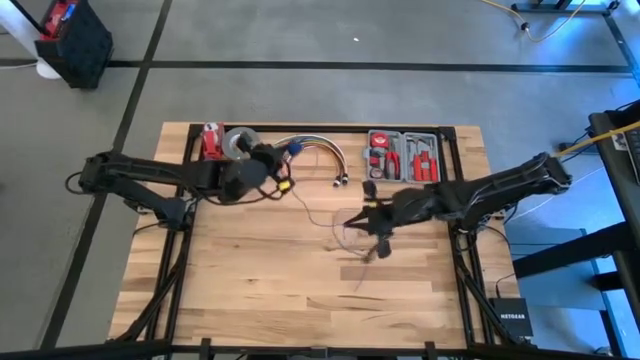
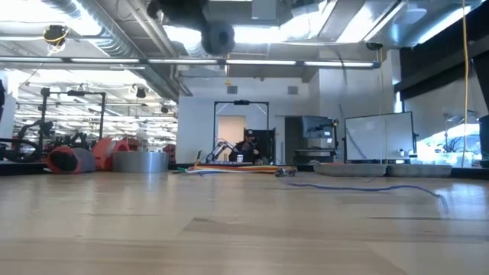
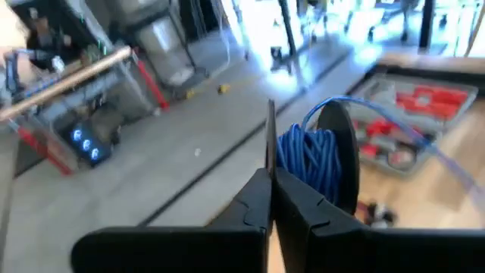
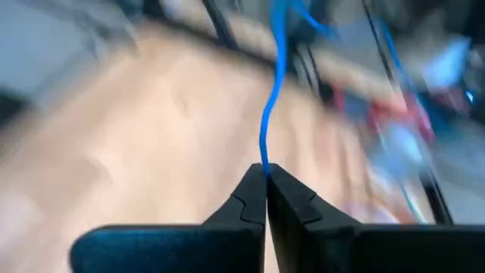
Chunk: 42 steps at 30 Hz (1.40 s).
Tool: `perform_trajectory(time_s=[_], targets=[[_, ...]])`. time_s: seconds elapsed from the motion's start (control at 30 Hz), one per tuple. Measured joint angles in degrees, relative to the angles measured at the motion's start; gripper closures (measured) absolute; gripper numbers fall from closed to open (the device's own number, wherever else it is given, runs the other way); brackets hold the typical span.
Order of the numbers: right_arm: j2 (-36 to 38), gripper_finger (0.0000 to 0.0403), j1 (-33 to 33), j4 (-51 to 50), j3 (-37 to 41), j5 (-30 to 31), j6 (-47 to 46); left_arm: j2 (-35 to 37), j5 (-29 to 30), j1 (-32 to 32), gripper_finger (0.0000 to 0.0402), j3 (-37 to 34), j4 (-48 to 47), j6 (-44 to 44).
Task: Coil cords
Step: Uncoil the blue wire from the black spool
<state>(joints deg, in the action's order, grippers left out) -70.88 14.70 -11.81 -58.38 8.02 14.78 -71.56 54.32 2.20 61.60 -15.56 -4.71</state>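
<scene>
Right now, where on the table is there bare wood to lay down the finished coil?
The near half of the table, from below both arms to the front edge, is bare inside the black frame. The far edge is crowded: tape roll, cable bundle, tool case. Mid-table, the cord runs between the left gripper and the right gripper.

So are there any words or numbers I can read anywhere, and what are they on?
"NETGEAR": white letters on the black box on the table's corner, in the high view; small, so this is a likely reading.
Tool case: no readable words.
Red item beside the tape roll: any label is too small to read.
Low view and both wrist views: nothing readable.
</scene>
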Motion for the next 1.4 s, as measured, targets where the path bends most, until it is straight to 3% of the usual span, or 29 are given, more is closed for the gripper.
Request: perform_trajectory(time_s=[0.1,0.23,0.37,0.47,0.57,0.73,0.83,1.2,1.4], targets=[[-1.95,0.0396,-0.09,-9.79,0.10,12.27,-3.68,1.42,-0.85,0.76,0.0400,0.04,4.93,5.82],[-3.05,0.0396,-0.58,-21.31,0.10,33.33,-10.52,3.91,-12.80,3.04,0.0400,0.07,5.19,6.98],[-0.36,0.0395,-0.87,-27.47,0.10,48.27,-15.69,4.85,-18.91,5.77,0.0400,0.11,-7.13,0.66],[3.27,0.0394,-0.85,-26.27,-2.18,52.18,-14.89,4.13,-19.23,6.32,0.0400,-0.54,-19.15,-6.52],[5.97,0.0394,-0.79,-20.35,-5.85,48.81,-10.05,3.43,-18.96,4.87,0.0400,-2.95,-25.77,-11.60],[7.40,0.0394,-0.79,-9.61,-11.01,29.62,-2.66,3.07,-17.11,-0.66,0.0400,-6.97,-28.56,-14.58],[7.33,0.0393,-0.79,-7.75,-12.11,23.12,-2.44,2.88,-16.08,-4.58,0.0400,-7.08,-31.36,-16.86],[7.24,0.0391,-0.79,-12.70,-12.19,19.45,-5.54,3.84,-9.52,-9.45,0.0400,-2.46,-21.53,-14.45],[7.24,0.0330,-0.85,-22.01,-12.19,22.96,-10.06,7.08,-9.64,-8.29,0.0400,0.60,-11.73,-7.25]])
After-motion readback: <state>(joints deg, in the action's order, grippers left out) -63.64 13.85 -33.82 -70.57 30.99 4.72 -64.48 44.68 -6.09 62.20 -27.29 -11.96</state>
